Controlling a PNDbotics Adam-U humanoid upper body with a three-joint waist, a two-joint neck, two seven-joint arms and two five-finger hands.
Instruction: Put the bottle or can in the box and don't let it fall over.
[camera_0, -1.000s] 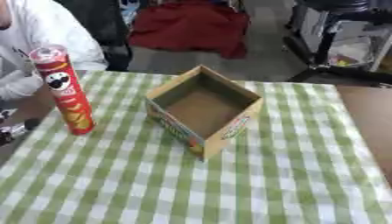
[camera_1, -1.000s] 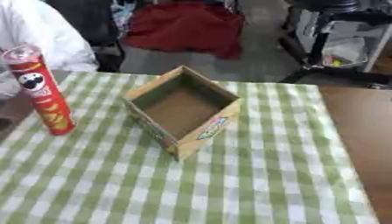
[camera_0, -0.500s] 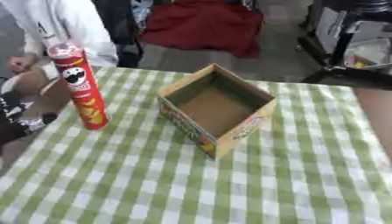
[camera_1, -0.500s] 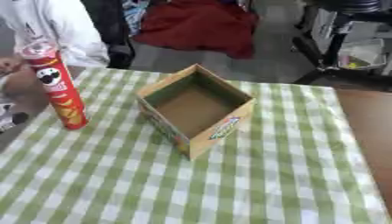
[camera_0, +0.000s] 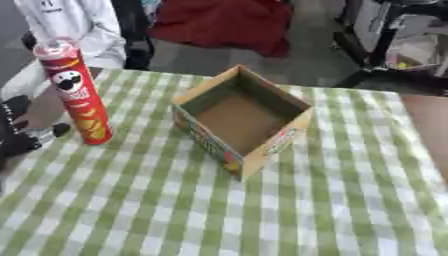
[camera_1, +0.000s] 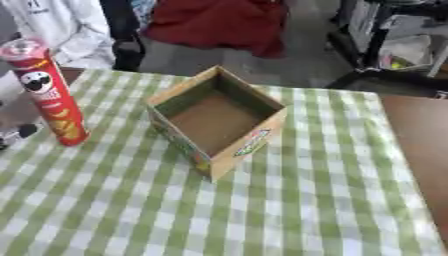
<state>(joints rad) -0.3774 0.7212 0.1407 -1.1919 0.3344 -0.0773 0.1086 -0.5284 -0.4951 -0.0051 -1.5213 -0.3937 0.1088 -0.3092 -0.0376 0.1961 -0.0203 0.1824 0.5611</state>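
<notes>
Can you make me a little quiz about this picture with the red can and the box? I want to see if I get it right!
1. True or false: the red can is lying on its side.
2. Where is the can, compared with the cardboard box? A: inside it. B: on the checked tablecloth, to the box's left. C: on top of it.
3. Fill the gap: the box is open at the top and has ___ inside.

Key: 1 false, it stands upright. 2 B. 3 nothing.

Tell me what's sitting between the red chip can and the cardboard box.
Nothing: in the left eye view only bare green checked tablecloth separates the upright red chip can from the open cardboard box.
</notes>
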